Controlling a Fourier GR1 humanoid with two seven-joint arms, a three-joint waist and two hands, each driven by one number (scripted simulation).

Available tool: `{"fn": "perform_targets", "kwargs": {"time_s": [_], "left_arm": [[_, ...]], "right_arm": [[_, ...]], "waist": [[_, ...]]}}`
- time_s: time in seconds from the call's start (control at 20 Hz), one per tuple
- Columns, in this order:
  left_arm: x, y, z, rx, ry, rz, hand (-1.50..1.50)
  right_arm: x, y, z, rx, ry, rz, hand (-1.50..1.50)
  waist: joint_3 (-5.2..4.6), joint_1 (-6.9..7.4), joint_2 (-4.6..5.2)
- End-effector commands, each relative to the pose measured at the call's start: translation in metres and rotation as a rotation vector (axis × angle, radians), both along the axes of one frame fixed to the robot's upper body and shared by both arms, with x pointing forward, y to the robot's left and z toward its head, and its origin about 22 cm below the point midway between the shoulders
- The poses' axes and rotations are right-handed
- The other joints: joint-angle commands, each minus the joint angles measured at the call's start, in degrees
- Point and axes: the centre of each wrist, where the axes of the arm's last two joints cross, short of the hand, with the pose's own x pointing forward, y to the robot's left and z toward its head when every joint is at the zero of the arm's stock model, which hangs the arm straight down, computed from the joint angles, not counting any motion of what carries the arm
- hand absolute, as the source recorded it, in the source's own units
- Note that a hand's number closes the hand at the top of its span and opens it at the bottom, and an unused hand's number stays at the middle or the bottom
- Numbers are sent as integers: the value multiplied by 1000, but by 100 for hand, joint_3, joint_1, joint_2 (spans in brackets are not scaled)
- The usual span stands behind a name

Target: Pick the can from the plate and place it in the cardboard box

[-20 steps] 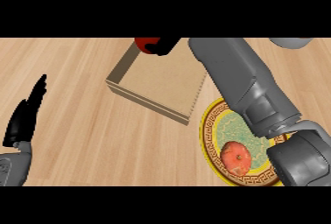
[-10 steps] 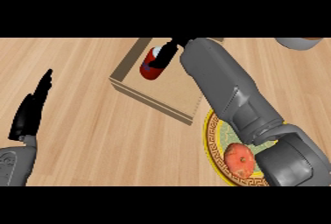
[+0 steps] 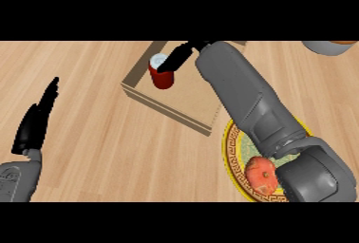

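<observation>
The right hand [image 3: 179, 56] curls on the red can [image 3: 162, 75], upright inside the cardboard box [image 3: 184, 102] at 12 o'clock. At 5 o'clock, the grey forearm [image 3: 245, 102] hides much of the plate [image 3: 235, 159], which bears perhaps a tomato [image 3: 261, 174]. The left hand [image 3: 36, 121] rests open at 9 o'clock. No label is readable.

Right robot hand [image 3: 179, 56] outstretched, fingers curled.

One view only: head camera, steeply downward onto wooden counter [image 3: 91, 142], close range; forearms enter from lower edge; cardboard box [image 3: 184, 102] toward the top, plate [image 3: 235, 163] lower right.
</observation>
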Motion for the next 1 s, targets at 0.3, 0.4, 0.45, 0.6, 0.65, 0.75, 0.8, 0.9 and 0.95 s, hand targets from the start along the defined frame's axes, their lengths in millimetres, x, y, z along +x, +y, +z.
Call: {"fn": "perform_targets", "kwargs": {"time_s": [0.3,0.4,0.45,0.6,0.65,0.75,0.8,0.9,0.95], "left_arm": [[1,9,1,-2,-4,31,0],[-6,8,-1,-6,11,9,0],[-1,8,1,-2,5,14,0],[1,12,7,-1,-7,38,0],[-7,5,-1,-10,3,4,0],[-13,2,-12,0,2,26,0],[-3,17,4,11,-6,43,0],[-2,10,0,7,8,22,0],[-9,10,-4,-9,2,20,0]], "right_arm": [[15,-48,20,354,-50,-65,-150],[19,-71,22,386,-27,-76,-150],[22,-85,28,406,-40,-77,-150],[25,-120,32,433,-28,-94,-150],[25,-130,31,420,-11,-116,-150],[25,-157,27,416,-16,-145,-150],[23,-167,15,425,-14,-152,-150],[23,-186,27,430,-27,-167,-150],[21,-203,27,435,-7,-185,-150]], "waist": [[6,-151,-38],[10,-83,-32],[9,-121,-7],[12,-169,-26],[12,-88,-16],[11,-161,-43],[13,-213,-33],[14,-170,0],[15,-137,-17]]}}
